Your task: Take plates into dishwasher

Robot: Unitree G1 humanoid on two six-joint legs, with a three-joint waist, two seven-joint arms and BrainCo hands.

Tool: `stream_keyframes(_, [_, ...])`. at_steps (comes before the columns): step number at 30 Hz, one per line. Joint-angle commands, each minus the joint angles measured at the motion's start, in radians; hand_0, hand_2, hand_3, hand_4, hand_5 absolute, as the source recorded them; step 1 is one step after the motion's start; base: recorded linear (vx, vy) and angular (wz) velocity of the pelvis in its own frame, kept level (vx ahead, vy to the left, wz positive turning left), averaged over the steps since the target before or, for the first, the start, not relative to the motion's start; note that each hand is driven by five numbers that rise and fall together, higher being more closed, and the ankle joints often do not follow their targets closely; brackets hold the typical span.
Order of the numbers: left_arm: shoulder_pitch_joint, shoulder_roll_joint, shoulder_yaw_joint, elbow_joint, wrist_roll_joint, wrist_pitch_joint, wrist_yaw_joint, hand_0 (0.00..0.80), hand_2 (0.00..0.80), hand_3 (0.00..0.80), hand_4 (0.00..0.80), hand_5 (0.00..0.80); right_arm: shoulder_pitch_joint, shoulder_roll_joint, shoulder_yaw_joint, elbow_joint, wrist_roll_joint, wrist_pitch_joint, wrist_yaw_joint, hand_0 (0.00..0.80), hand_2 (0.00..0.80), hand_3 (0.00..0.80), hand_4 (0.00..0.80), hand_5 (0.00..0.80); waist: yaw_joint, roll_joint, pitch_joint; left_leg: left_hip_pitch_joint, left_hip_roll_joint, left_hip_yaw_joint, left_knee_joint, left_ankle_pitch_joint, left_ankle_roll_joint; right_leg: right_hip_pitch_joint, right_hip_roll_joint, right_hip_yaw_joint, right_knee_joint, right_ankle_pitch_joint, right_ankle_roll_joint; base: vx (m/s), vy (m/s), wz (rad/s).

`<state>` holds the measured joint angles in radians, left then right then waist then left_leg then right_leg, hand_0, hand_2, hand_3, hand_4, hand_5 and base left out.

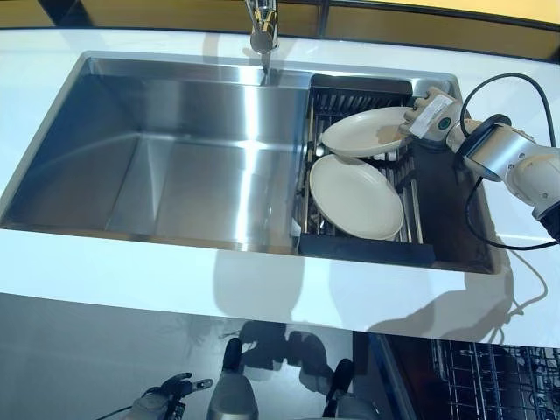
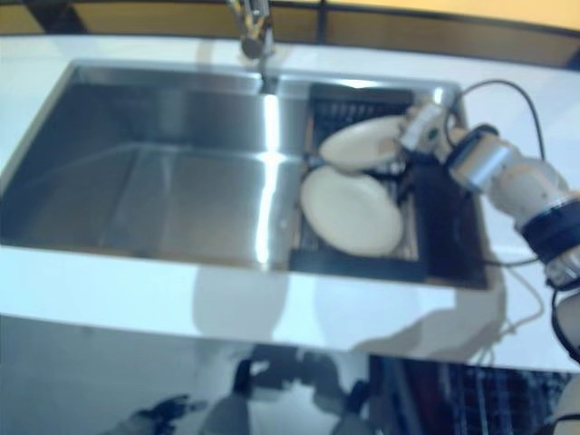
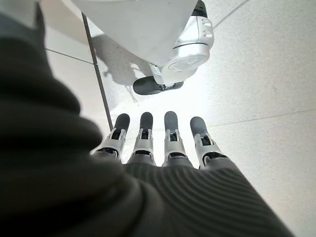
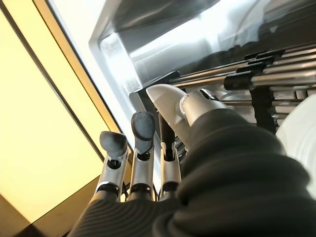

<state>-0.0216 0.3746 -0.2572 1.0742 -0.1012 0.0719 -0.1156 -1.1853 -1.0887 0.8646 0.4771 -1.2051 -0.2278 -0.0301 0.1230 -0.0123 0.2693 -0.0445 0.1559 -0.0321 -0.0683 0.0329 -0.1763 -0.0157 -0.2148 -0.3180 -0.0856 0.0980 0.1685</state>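
Note:
Two cream plates lie in a black drying rack [image 1: 367, 250] in the right end of the sink. The far plate [image 1: 360, 132] leans tilted over the near plate [image 1: 354, 196], which lies almost flat. My right hand [image 1: 427, 112] is at the far plate's right rim, touching or just above it. In the right wrist view its fingers [image 4: 143, 148] are closed beside the rack bars, the thumb [image 4: 168, 98] is stretched out, and a white plate edge [image 4: 298, 143] shows beside the wrist cover. My left hand [image 1: 164, 401] hangs low in front of the counter, fingers [image 3: 168, 140] straight and holding nothing.
The steel sink basin [image 1: 175, 166] is left of the rack, with a faucet [image 1: 262, 31] at its back edge. A white counter [image 1: 131, 271] surrounds the sink. A dishwasher's wire rack [image 1: 499, 376] shows below the counter at the lower right.

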Motion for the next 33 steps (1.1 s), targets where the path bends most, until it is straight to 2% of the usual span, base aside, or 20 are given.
stream_keyframes(1, [-0.015,0.026,-0.068,0.039,-0.004,-0.010,0.009,0.000,0.000,0.000,0.000,0.000,-0.120,-0.041,0.047,0.051,0.037,0.082,-0.010,0.800,0.800,0.800,0.800,0.800,0.009,-0.034,-0.054,-0.023,-0.028,0.012,-0.019,0.035,0.062,0.029,-0.040,0.047,0.003,-0.008,0.024,0.000,0.000,0.00])
stream_keyframes(12, [0.001,0.023,-0.062,0.058,0.022,-0.003,0.007,0.000,0.000,0.000,0.000,0.000,-0.141,-0.084,0.024,0.071,0.023,0.094,-0.093,0.800,0.800,0.800,0.800,0.800,-0.002,-0.060,-0.123,0.025,-0.013,0.038,-0.019,0.017,0.053,0.072,-0.032,0.048,-0.002,-0.025,0.029,0.016,0.000,-0.01])
stream_keyframes(17, [0.010,0.018,-0.057,0.064,0.032,0.004,0.007,0.000,0.000,0.000,0.000,0.000,-0.145,-0.107,0.016,0.067,0.124,0.102,-0.097,0.800,0.800,0.800,0.800,0.800,-0.010,-0.071,-0.156,0.048,-0.009,0.051,-0.019,0.007,0.053,0.088,-0.028,0.055,-0.002,-0.033,0.029,0.025,0.002,-0.03])
stream_keyframes(19, [0.017,0.015,-0.052,0.073,0.042,0.007,0.003,0.000,0.000,0.000,0.000,0.000,-0.162,-0.118,0.013,0.079,0.318,0.126,-0.088,0.800,0.800,0.800,0.800,0.800,-0.016,-0.080,-0.178,0.068,-0.004,0.062,-0.019,-0.001,0.052,0.101,-0.026,0.060,-0.002,-0.037,0.030,0.041,0.008,-0.09])
stream_keyframes(21, [0.015,0.014,-0.047,0.078,0.048,0.013,-0.001,0.000,0.000,0.000,0.000,0.000,-0.171,-0.121,0.009,0.093,0.392,0.128,-0.081,0.800,0.800,0.800,0.800,0.800,-0.020,-0.082,-0.188,0.078,-0.003,0.066,-0.019,-0.005,0.051,0.107,-0.024,0.063,-0.002,-0.039,0.030,0.031,0.008,-0.13])
stream_keyframes(22, [0.015,0.014,-0.042,0.083,0.055,0.016,-0.007,0.000,0.000,0.000,0.000,0.000,-0.179,-0.128,0.001,0.102,0.494,0.137,-0.067,0.800,0.800,0.800,0.800,0.800,-0.025,-0.085,-0.198,0.089,-0.002,0.071,-0.019,-0.009,0.051,0.114,-0.022,0.069,-0.002,-0.040,0.029,0.026,0.011,-0.09])
stream_keyframes(28, [0.021,0.015,-0.029,0.103,0.084,0.012,-0.021,0.000,0.000,0.000,0.000,0.000,-0.181,-0.137,-0.043,0.124,0.798,0.172,-0.007,0.800,0.800,0.800,0.800,0.800,-0.043,-0.096,-0.215,0.130,0.005,0.096,-0.019,-0.024,0.051,0.135,-0.016,0.093,-0.002,-0.046,0.028,0.015,0.002,-0.13])
stream_keyframes(33, [0.026,0.010,-0.030,0.123,0.103,0.000,-0.030,0.000,0.000,0.000,0.000,0.000,-0.137,-0.138,-0.145,0.129,1.081,0.242,0.098,0.800,0.800,0.800,0.800,0.800,-0.074,-0.101,-0.226,0.159,0.016,0.128,-0.019,-0.031,0.047,0.140,-0.009,0.120,-0.002,-0.043,0.027,0.000,-0.011,-0.19])
